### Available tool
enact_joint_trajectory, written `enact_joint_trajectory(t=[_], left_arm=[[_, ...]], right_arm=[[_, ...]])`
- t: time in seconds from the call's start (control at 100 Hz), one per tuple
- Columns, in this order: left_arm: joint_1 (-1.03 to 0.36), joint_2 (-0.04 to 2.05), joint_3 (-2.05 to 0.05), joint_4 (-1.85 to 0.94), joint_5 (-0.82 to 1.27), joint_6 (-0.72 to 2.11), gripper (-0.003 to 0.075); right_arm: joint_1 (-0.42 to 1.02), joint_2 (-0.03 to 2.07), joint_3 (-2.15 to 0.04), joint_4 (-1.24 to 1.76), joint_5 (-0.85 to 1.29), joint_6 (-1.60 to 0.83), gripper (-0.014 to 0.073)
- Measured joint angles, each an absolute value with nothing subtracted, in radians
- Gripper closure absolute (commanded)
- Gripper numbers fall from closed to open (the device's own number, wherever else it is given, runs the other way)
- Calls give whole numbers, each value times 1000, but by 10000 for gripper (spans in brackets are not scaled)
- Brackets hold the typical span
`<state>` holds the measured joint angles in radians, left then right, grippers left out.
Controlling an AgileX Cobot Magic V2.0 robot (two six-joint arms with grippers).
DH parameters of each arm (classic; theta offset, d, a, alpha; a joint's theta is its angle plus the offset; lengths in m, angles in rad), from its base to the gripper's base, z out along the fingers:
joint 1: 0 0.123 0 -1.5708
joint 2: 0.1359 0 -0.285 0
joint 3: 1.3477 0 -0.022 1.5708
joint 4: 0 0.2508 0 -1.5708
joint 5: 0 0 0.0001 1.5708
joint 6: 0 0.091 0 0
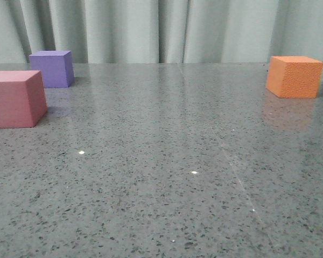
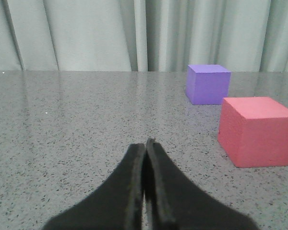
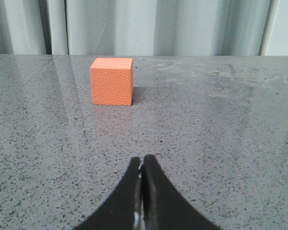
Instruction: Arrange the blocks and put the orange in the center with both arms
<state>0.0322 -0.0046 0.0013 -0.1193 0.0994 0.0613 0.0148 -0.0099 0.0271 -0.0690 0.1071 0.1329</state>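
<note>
In the front view the pink cube [image 1: 15, 99] sits at the left edge, the purple cube [image 1: 53, 68] just behind it, and the orange cube [image 1: 293, 76] at the far right. No gripper shows in that view. In the left wrist view my left gripper [image 2: 145, 143] is shut and empty, low over the table; the pink cube [image 2: 255, 130] and purple cube [image 2: 208, 84] lie ahead of it, off to one side. In the right wrist view my right gripper [image 3: 142, 162] is shut and empty, with the orange cube [image 3: 112, 81] well ahead of it.
The grey speckled table [image 1: 167, 161] runs back to a pale curtain [image 1: 161, 29]. A wide stretch of tabletop lies between the pink and purple cubes on the left and the orange cube on the right.
</note>
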Motion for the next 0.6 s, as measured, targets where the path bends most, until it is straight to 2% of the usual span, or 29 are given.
enact_joint_trajectory(t=[0.6], left_arm=[[32,-5,1,-119,99,61,739]], right_arm=[[15,-10,27,-79,107,133,715]])
